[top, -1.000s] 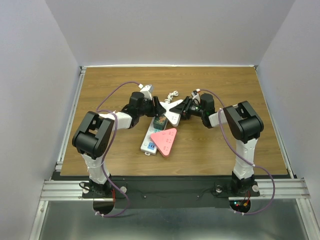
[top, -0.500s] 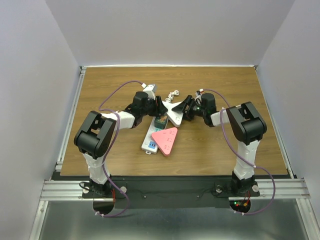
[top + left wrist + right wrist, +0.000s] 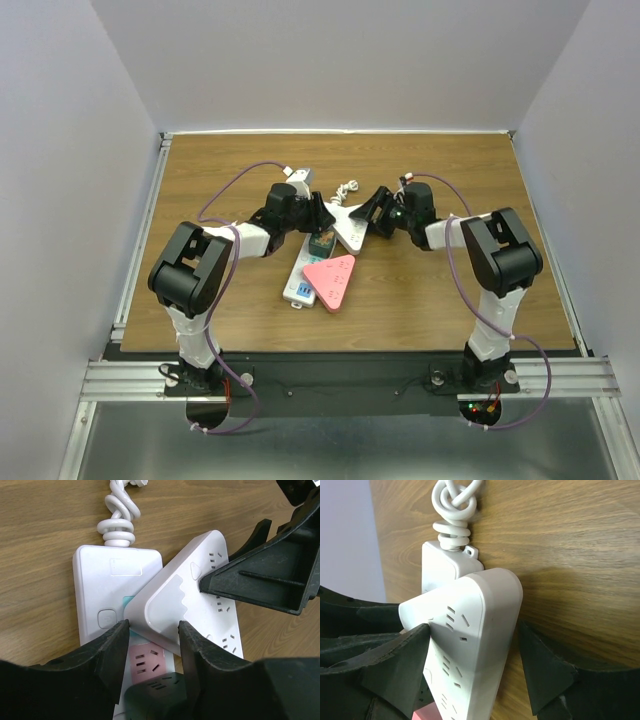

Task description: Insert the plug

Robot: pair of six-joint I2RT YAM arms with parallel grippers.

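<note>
The plug is a white three-sided adapter [image 3: 350, 228] [image 3: 185, 595] [image 3: 470, 630] sitting on the far end of the white power strip [image 3: 297, 276] [image 3: 110, 580] [image 3: 442, 565]. My left gripper [image 3: 322, 215] [image 3: 152, 627] comes in from the left, and its fingertips close on the plug's near corner. My right gripper [image 3: 368, 212] [image 3: 472, 630] is open astride the plug's other end. Its left finger [image 3: 405, 655] rests against the plug's face and the right finger [image 3: 540, 665] stands apart from it.
A dark green cube adapter [image 3: 322, 242] [image 3: 155, 700] sits in the strip just below the plug. A pink three-sided adapter [image 3: 332, 281] lies on the strip's near end. The strip's knotted white cord [image 3: 345, 188] [image 3: 117, 520] [image 3: 455, 510] trails toward the back.
My right gripper has opened and let go of the plug, drawing back a little to the right. My left gripper has shifted slightly right, still at the plug's corner.
</note>
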